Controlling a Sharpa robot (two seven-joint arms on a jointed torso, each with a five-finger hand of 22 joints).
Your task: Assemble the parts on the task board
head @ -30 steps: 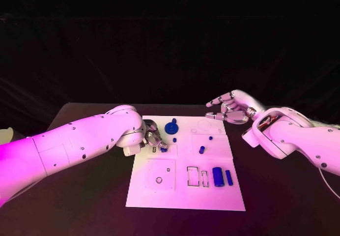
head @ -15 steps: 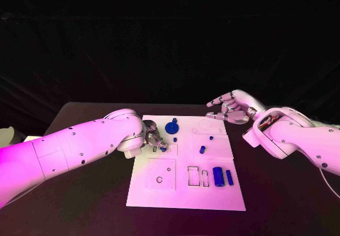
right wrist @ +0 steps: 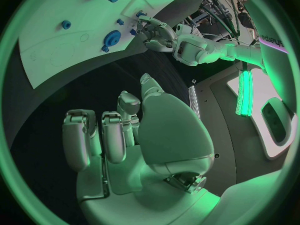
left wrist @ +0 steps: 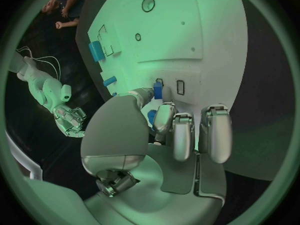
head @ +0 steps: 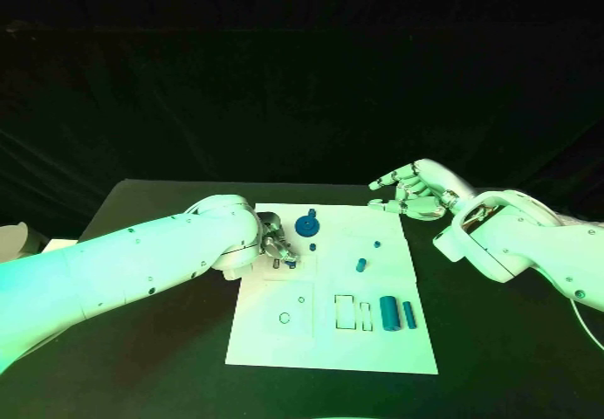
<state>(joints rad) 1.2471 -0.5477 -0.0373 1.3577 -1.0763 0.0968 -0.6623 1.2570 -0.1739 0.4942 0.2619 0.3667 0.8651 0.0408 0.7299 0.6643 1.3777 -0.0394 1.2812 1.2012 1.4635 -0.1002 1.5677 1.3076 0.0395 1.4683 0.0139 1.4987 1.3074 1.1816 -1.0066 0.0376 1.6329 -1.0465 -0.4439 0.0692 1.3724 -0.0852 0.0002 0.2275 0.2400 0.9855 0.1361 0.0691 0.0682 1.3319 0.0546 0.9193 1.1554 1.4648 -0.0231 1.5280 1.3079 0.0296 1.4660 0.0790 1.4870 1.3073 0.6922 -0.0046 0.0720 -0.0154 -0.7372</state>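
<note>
While I look for writing, I find no word that I can read on the task board (head: 330, 345); it carries only thin dark outlines, rectangles near its front edge and small circles further up. On my body, seen from the right wrist camera, some letters appear, but they are too small for me to read.

I see the task board as a flat, smooth white plate, rectangular, lying in the middle of the black table (head: 139, 349), which looks matt. The arms have glossy white shells and the hands are of silver metal.

I count several blue parts on the board. A round disc-like part (head: 306, 227) with a small knob sits near the far edge. A short peg (head: 361, 264) stands about in the middle. Two parts lie side by side near the right front: a thicker cylinder (head: 389, 313) and a thinner bar (head: 409, 314), close together; I cannot tell if they touch.

My left hand (head: 276, 245) is over the left part of the board, and its thumb and one finger pinch a small blue piece (left wrist: 157, 91) just above two little rectangular slots. The other fingers (left wrist: 215, 135) are curled down.

My right hand (head: 412, 195) hovers at the far right corner of the board, fingers apart and bent, holding nothing.
</note>
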